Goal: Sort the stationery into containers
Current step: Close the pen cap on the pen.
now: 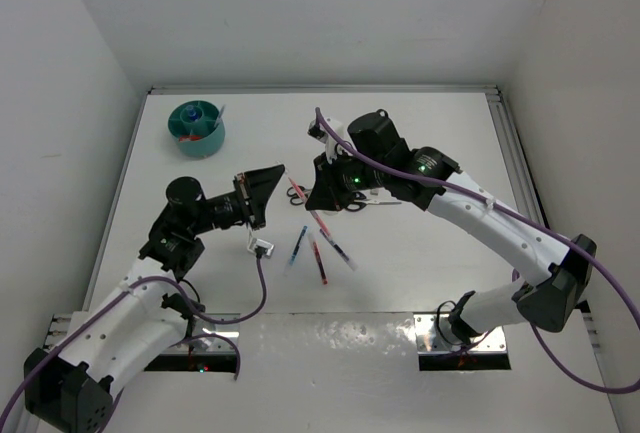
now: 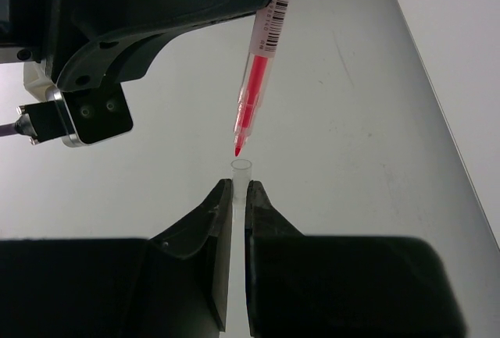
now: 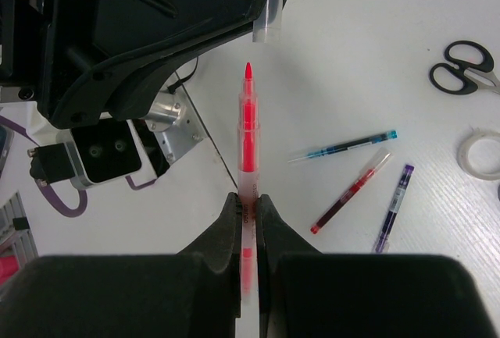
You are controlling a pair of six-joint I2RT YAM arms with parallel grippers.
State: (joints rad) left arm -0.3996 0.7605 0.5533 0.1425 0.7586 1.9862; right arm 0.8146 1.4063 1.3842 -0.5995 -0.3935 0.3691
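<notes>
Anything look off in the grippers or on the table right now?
The red pen in the right gripper is uncapped, its tip bare. A clear cap is held apart from it, pinched in the left gripper, with the pen tip just short of the cap's mouth.

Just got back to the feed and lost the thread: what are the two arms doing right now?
The right tool is shut on a red pen, its tip bare and aimed at a clear cap pinched in the left tool. Tip and cap are close but not yet joined. A blue pen, purple pen, scissors and tape roll lie on the table; the teal organiser sits far left.
</notes>
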